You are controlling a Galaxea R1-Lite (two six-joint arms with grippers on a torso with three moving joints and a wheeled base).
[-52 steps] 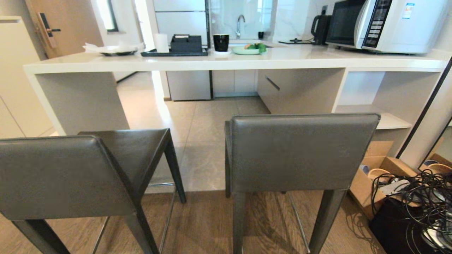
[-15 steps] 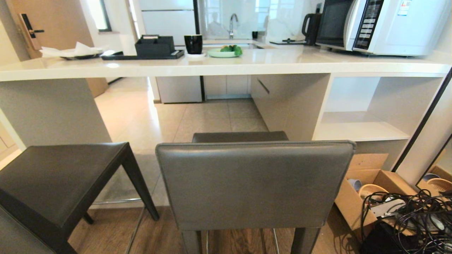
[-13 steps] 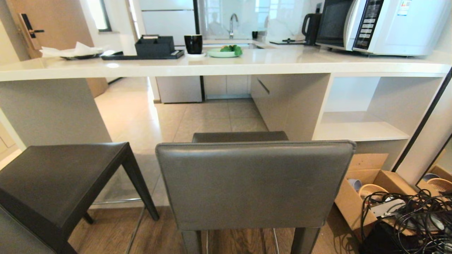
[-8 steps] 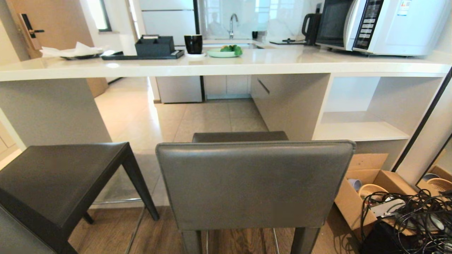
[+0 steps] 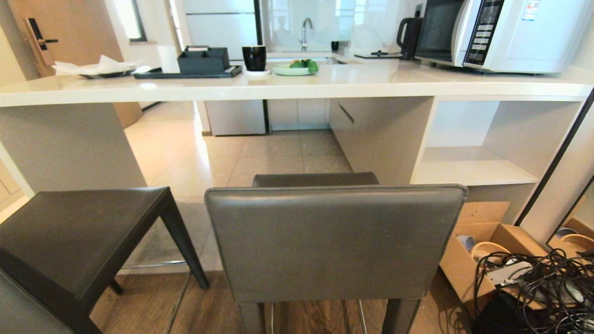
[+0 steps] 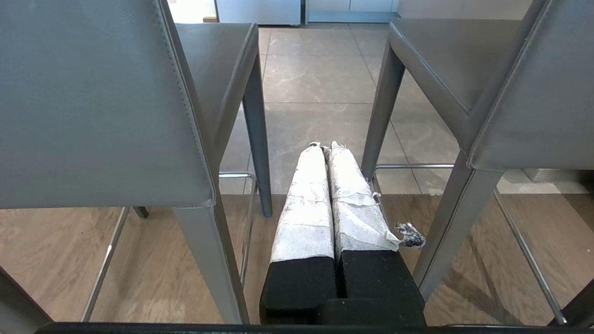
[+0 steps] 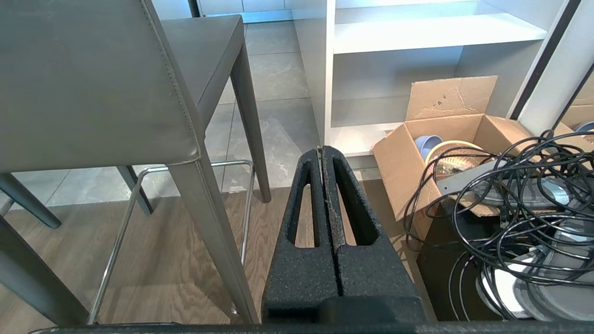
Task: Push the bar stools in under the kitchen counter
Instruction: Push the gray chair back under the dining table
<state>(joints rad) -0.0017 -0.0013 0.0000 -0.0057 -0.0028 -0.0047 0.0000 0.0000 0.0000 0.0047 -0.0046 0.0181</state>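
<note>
Two dark grey bar stools stand before the kitchen counter [image 5: 325, 86]. The right stool [image 5: 334, 241] faces the counter squarely, its backrest towards me; the left stool [image 5: 79, 232] sits just as squarely near the slab end leg [image 5: 69, 144]. Neither gripper shows in the head view. My left gripper [image 6: 326, 146], fingers wrapped in white tape, is shut and empty, low in the gap between the left stool [image 6: 93, 102] and the right stool [image 6: 533, 93]. My right gripper [image 7: 321, 149] is shut and empty, beside the right stool [image 7: 88, 83], touching nothing.
An open cardboard box [image 5: 468, 260] and a tangle of black cables [image 5: 543, 287] lie on the floor at the right, by the white shelves [image 5: 468, 167]. On the counter stand a microwave [image 5: 506, 32], kettle [image 5: 410, 35], black cup [image 5: 254, 56], green plate [image 5: 292, 68] and black tray [image 5: 185, 72].
Since the earliest frame the whole view has shifted: the counter looms nearer and both stools sit further left, so the camera moved. Over the last second nothing has changed.
</note>
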